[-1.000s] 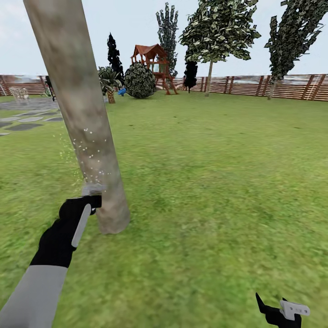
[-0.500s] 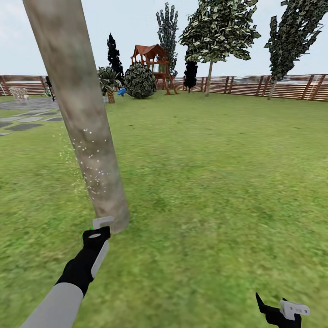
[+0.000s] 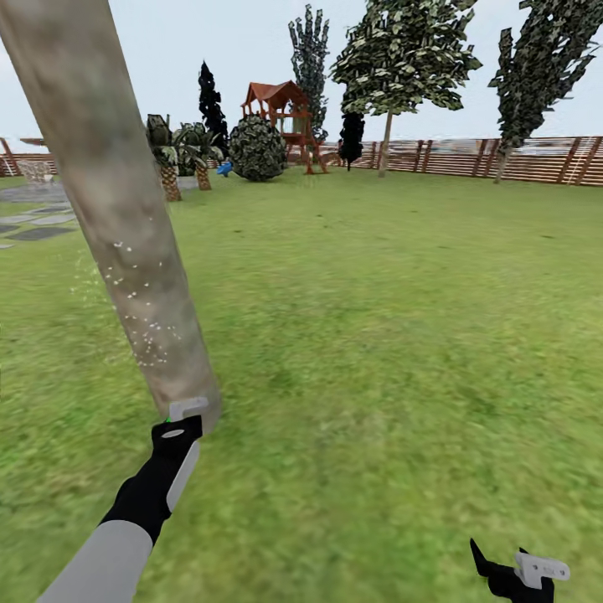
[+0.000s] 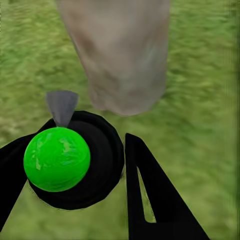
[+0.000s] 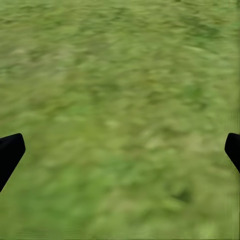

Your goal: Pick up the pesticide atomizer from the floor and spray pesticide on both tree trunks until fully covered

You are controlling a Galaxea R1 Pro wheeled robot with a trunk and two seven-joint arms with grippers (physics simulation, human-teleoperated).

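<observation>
Left jaws [image 4: 75, 175] clenched on the pesticide atomizer [image 4: 57, 159] — green round body between the black fingers [image 4: 150, 200], grey nozzle aimed forward. Just ahead of those jaws, the tree trunk [image 3: 117, 226], its base meeting the floor [image 3: 377, 335] close beyond the nozzle. Whitish specks of pesticide [image 3: 138, 322] scattered over the trunk's lower part, above the jaws. Right jaws [image 5: 120, 150] released, tips spread wide — grass beneath. A second tree [image 3: 406, 59] far ahead by the fence [image 3: 469, 157].
</observation>
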